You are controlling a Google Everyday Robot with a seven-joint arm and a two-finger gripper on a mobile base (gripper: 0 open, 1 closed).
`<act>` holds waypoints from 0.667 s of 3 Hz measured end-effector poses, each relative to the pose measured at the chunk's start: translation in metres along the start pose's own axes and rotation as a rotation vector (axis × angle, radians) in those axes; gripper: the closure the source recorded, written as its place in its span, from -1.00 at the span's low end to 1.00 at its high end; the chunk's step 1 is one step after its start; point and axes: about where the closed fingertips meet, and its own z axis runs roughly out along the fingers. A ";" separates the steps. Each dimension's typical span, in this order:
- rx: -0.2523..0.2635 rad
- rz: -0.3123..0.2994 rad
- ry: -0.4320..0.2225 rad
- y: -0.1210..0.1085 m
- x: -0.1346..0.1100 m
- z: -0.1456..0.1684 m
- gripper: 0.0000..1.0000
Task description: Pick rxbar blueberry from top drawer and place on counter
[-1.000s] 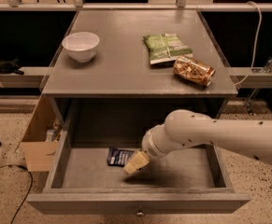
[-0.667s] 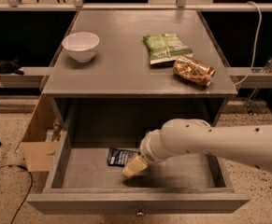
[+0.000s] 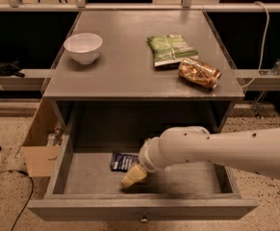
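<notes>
Rxbar blueberry: flat on the top drawer floor, just beside the gripper.
Gripper: low inside the top drawer, near its front; open or closed, cannot tell.
Counter: above the top drawer, holding bowl, green bag, orange packet.

The hand hangs inside the top drawer, seemingly just touching the rxbar blueberry.
</notes>
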 end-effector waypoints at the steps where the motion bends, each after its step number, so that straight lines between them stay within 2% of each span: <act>1: 0.007 -0.014 -0.001 -0.009 -0.011 0.012 -1.00; 2: 0.024 -0.021 -0.005 -0.021 -0.018 0.018 -1.00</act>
